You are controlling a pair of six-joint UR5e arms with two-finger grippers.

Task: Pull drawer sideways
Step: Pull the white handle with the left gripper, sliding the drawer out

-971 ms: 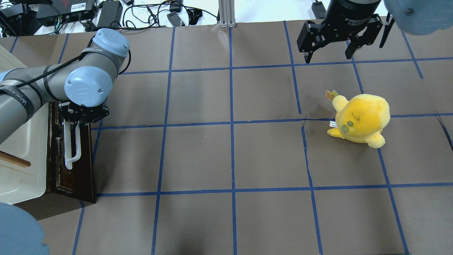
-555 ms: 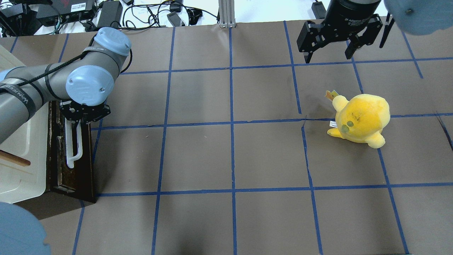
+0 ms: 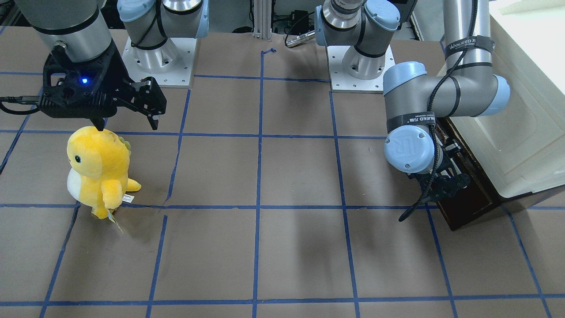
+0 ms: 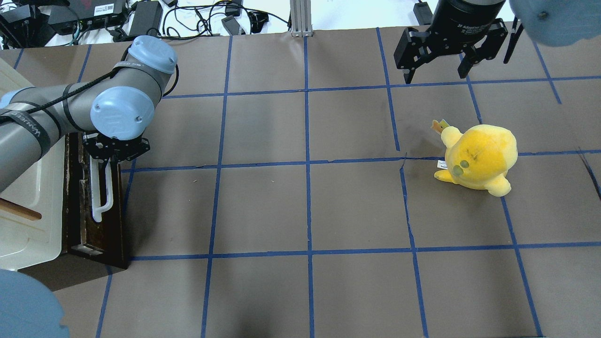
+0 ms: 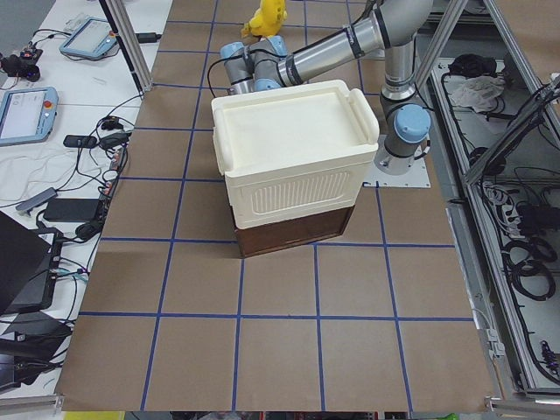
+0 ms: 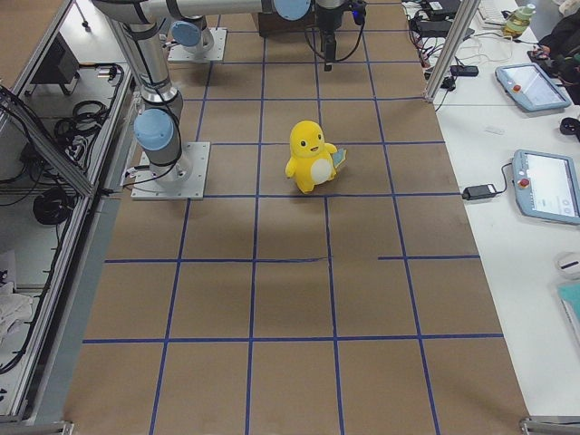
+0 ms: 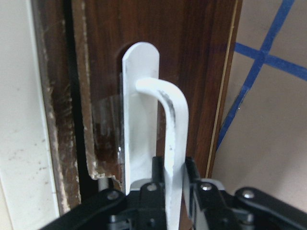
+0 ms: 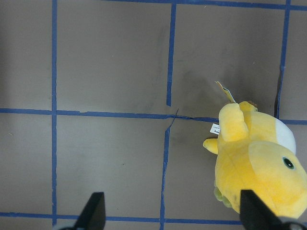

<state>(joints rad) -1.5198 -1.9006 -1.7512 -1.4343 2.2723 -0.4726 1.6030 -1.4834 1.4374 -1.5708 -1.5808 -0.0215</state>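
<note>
1. Drew the handle (image 4: pixel 101 192) a little farther out from the cabinet (image 4: pixel 33 220) than a second earlier, toward the middle of the worktop (image 4: pixel 305 206).
2. Carried the left gripper (image 4: pixel 116 149) the same small way over that second, without loosening its hold on the bar.
3. Left the right gripper (image 4: pixel 435 77) and the plush toy (image 4: pixel 479 157) exactly where they had been a second before.
4. Clamped the left gripper shut on the handle, with its fingers (image 7: pixel 191 172) pressed against either side of the white bar, close to the bend at one end.
5. Found the drawer (image 4: pixel 110 230) at the left end edge of the worktop, low under the cream cabinet, with its dark brown front turned toward the middle of the worktop.
6. Made out only a narrow dark gap between the drawer front and the worn brown edge beside it in the left wrist view.
7. Could not see into the drawer through that gap, so could not tell what lay inside.
8. Could not see into the cabinet either, from any camera.
9. Held the right gripper wide open and empty above the right half of the worktop.
10. Saw the plush toy standing upright on the right half of the worktop, near the right gripper but not touching it.
</note>
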